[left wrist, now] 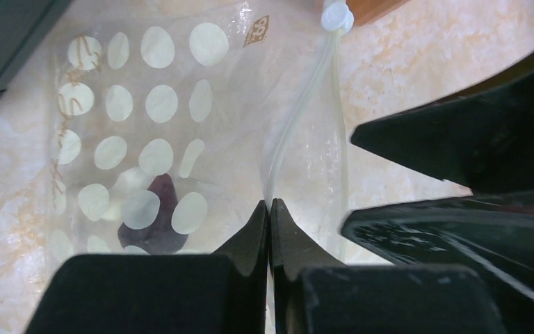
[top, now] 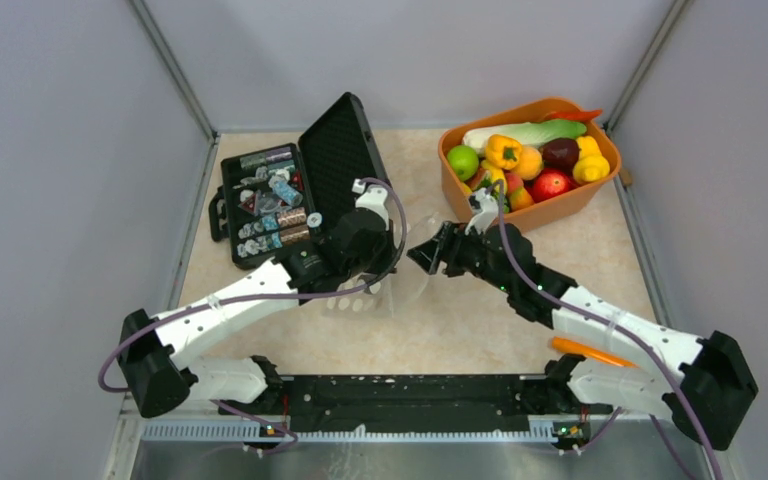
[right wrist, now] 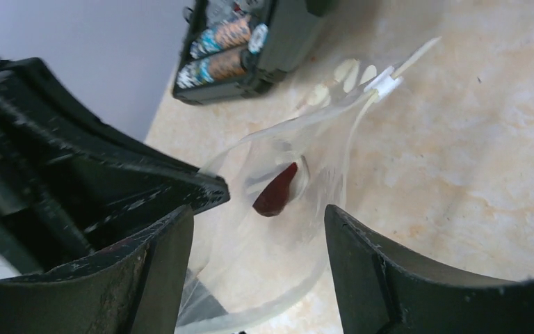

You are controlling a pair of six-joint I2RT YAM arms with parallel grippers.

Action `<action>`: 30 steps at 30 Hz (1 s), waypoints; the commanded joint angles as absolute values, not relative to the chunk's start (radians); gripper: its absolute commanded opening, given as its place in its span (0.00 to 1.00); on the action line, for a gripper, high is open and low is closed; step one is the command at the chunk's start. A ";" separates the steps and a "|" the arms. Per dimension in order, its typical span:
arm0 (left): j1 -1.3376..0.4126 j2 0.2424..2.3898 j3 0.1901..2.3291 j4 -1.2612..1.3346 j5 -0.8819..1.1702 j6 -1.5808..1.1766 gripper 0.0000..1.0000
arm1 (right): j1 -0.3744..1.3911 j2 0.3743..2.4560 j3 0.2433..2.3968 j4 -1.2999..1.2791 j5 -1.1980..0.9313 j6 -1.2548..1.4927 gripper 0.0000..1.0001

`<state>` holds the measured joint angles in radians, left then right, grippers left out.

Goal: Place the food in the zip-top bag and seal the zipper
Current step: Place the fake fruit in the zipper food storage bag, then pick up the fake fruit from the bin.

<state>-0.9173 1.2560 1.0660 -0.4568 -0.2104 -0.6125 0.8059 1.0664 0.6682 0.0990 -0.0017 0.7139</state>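
Observation:
The zip-top bag [left wrist: 181, 90], clear with white polka dots, is held up off the table between my two grippers. A dark red-purple piece of food [left wrist: 154, 217] sits inside it and also shows through the bag's open mouth as food [right wrist: 276, 191]. My left gripper [left wrist: 270, 207] is shut on the bag's zipper [left wrist: 304, 104] edge, below the white slider [left wrist: 336, 17]. My right gripper [right wrist: 257, 216] is open, its fingers [right wrist: 361, 243] either side of the bag's mouth [right wrist: 299, 139] with nothing between them. From above, the left gripper [top: 380, 262] and right gripper [top: 422, 258] nearly meet over the bag [top: 365, 298].
An orange tub [top: 460, 195] at the back right holds several toy fruits and vegetables [top: 505, 152]. An open black case [top: 335, 150] with small wrapped bits stands at the back left. An orange item [top: 590, 352] lies by the right arm's base. Grey walls enclose the table.

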 commanded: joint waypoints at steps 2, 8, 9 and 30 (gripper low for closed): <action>-0.911 1.146 1.066 -0.410 -0.337 -0.625 0.00 | 0.818 0.940 0.681 0.162 -0.016 0.689 0.68; -0.908 1.142 1.058 -0.420 -0.353 -0.633 0.00 | 0.815 0.802 0.708 0.032 0.277 0.596 0.69; -0.908 1.146 1.053 -0.420 -0.344 -0.637 0.00 | 0.812 0.792 0.729 -0.020 0.349 0.565 0.71; -0.907 1.142 1.007 -0.411 -0.313 -0.645 0.00 | 0.172 1.299 1.197 -0.487 0.094 0.234 0.61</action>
